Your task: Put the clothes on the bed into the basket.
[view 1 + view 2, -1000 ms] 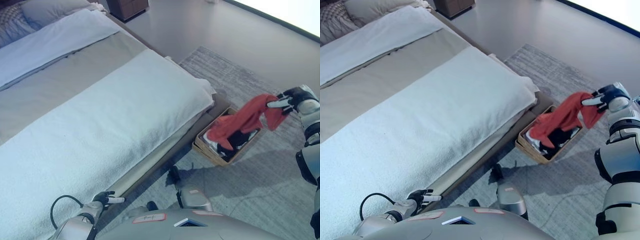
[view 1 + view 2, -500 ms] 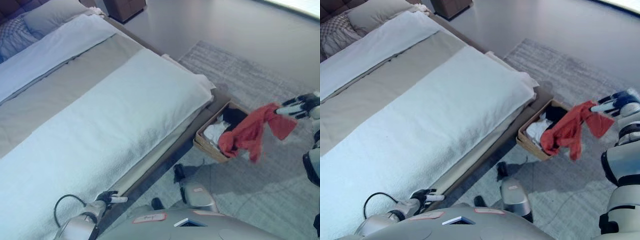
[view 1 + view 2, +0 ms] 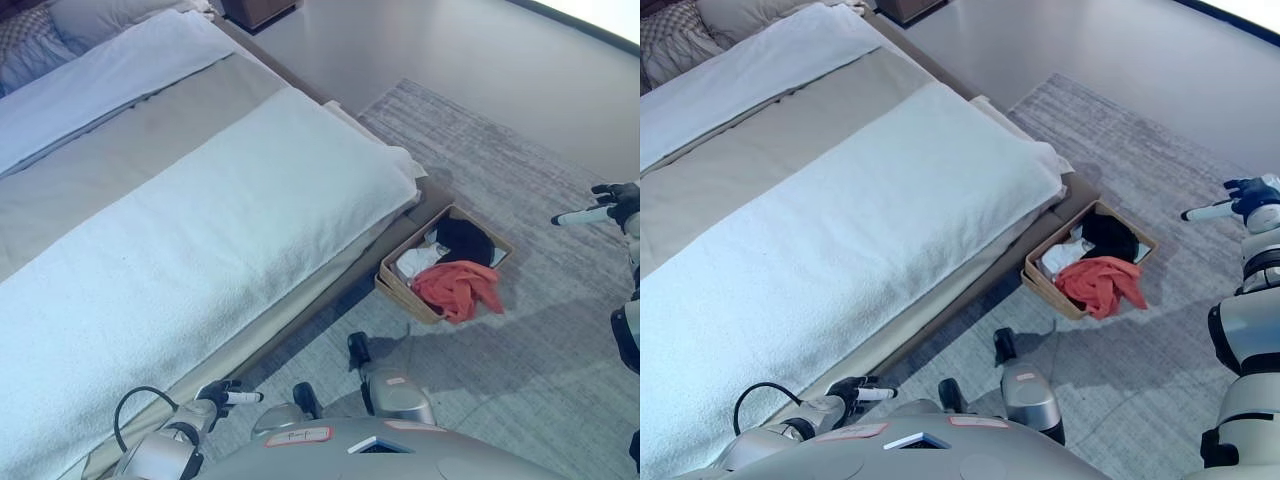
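Note:
A red garment [image 3: 458, 289] lies in the woven basket [image 3: 393, 289] on the rug beside the bed, draped over the basket's near right rim. A black piece [image 3: 463, 239] and a white piece [image 3: 417, 262] lie in the basket behind it. My right hand [image 3: 602, 204] hangs open at the right edge, well right of the basket and above the rug, fingers straight and holding nothing. My left hand [image 3: 222, 397] shows low at the bottom left by the bed's edge, fingers open, empty. The bed [image 3: 200, 200] carries only its white cover, with no loose clothes on it.
A grey rug [image 3: 520, 330] covers the floor round the basket. Pillows [image 3: 90, 15] lie at the bed's head, top left. A dark wooden cabinet [image 3: 262, 8] stands at the top behind the bed. Bare floor [image 3: 470, 60] runs along the far side.
The red garment left my right hand and dropped into the basket. My right hand opened and stays out to the right. The camera shifted slightly; the left hand moved a little.

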Motion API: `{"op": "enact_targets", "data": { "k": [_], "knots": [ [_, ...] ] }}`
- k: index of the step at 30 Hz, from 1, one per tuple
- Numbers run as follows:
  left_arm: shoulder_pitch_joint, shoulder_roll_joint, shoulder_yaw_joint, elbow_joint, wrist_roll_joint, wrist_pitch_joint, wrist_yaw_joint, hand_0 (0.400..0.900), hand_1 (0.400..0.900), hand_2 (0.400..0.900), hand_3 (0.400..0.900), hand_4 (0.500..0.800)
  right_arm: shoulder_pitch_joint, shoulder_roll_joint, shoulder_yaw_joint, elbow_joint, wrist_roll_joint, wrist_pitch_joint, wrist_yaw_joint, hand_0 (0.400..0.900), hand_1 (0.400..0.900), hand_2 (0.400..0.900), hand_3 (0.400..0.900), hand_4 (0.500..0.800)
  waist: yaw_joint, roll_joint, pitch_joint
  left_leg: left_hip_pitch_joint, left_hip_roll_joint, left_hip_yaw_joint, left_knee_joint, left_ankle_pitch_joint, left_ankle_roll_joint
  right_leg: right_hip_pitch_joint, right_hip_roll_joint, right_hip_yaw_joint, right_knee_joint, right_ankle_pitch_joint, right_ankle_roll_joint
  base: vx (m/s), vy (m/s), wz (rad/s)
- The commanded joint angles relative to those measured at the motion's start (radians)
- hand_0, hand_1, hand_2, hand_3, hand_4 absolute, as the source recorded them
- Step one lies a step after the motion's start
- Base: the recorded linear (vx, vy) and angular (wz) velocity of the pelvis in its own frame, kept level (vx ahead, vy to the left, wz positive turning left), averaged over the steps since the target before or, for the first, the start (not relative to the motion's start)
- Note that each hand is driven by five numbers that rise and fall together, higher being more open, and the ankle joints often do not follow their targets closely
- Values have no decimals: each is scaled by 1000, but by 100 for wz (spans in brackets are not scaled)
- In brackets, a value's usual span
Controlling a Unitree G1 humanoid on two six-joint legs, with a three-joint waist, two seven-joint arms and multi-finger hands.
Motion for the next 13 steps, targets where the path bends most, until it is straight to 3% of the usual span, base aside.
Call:
{"op": "enact_targets", "data": {
  "k": [1, 13],
  "knots": [
    [-2, 80, -8, 41, 26, 3, 29, 900, 900, 900, 900, 800, -84, -31, 13, 1, -26, -38, -47, 900, 900, 900, 900, 800, 14, -33, -27, 55, -70, 11, 68, -66, 6, 88, -96, 81, -87, 115, 21, 0, 0, 0],
    [1, 76, -11, 33, 30, 5, 25, 900, 900, 900, 900, 800, -62, -26, 6, -1, -31, -39, -46, 900, 900, 900, 900, 800, 28, -44, -27, 53, -66, -3, 58, -59, 2, 95, -99, 66, -92, 110, 13, -2, -1, 2]
  ]
}}
